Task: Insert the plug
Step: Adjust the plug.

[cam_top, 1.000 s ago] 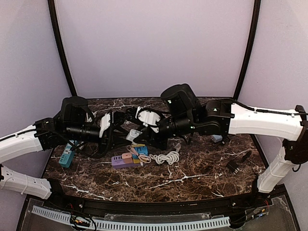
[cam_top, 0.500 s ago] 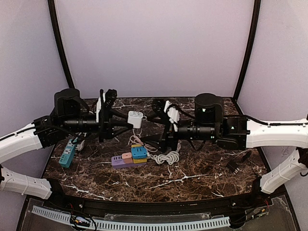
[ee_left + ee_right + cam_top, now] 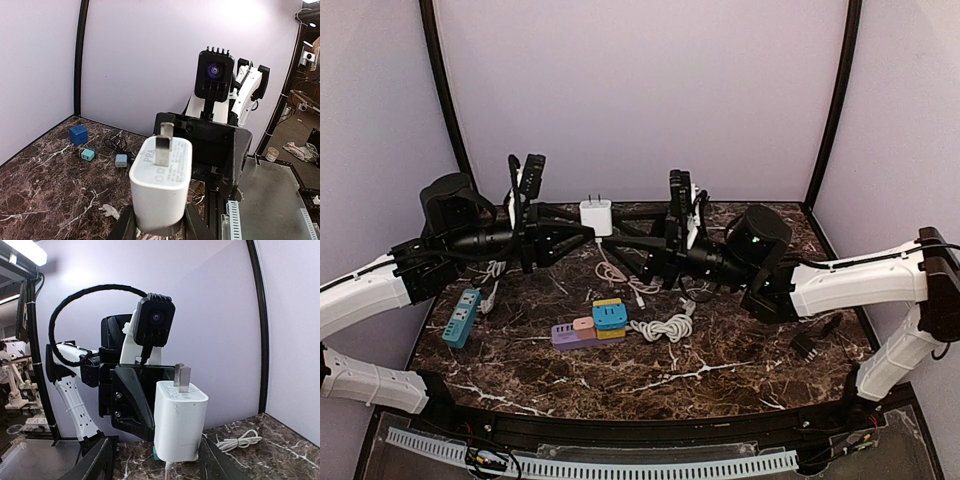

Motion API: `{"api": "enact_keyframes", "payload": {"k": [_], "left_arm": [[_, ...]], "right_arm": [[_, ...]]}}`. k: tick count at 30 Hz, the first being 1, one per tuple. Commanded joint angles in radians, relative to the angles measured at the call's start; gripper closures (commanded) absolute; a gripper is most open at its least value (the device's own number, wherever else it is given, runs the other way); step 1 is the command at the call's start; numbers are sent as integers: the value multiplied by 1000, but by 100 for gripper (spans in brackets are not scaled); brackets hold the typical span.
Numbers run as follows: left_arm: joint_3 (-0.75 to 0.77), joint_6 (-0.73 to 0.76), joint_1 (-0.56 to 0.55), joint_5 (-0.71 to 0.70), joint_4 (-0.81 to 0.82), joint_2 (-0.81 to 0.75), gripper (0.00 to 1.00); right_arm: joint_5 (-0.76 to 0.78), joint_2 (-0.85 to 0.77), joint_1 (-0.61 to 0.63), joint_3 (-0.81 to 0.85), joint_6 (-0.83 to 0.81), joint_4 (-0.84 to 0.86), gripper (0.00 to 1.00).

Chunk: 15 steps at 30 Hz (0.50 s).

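Observation:
The plug (image 3: 595,216) is a white charger block held in the air with its prongs pointing up. Its white cable (image 3: 612,272) hangs to the table. My left gripper (image 3: 590,231) is shut on the block's lower part; in the left wrist view the plug (image 3: 162,185) sits between the left gripper (image 3: 157,226) fingers. My right gripper (image 3: 612,228) faces it from the other side. In the right wrist view the plug (image 3: 180,425) stands between the right gripper (image 3: 155,461) fingers (image 3: 97,460), which are spread wide with gaps on both sides. A multicoloured power strip (image 3: 590,328) lies on the table below.
A teal power strip (image 3: 460,318) lies at the left, a coiled white cable (image 3: 665,328) beside the coloured strip, and a black adapter (image 3: 807,343) at the right. A blue cube (image 3: 78,134), small teal adapters (image 3: 88,154) and a black cord (image 3: 116,145) sit near the back wall.
Both arms have risen higher in mid-air and now face each other. The plug went up with the left gripper. The right gripper's fingers have spread apart.

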Motion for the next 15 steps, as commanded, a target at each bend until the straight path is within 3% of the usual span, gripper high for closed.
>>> {"api": "enact_keyframes", "payload": {"k": [1, 4, 9, 13, 15], "left_arm": [[-15, -20, -1, 29, 55, -8, 99], [-20, -17, -1, 39, 55, -10, 99], [-28, -17, -1, 46, 64, -11, 99], [-27, -15, -1, 50, 69, -11, 99], [-28, -14, -1, 49, 69, -13, 99]], "right_arm": [[-35, 48, 5, 56, 74, 111, 45], [-44, 60, 4, 62, 81, 116, 52], [-75, 79, 3, 89, 84, 108, 74], [-99, 94, 2, 117, 78, 64, 86], [-113, 89, 0, 116, 68, 43, 98]]}}
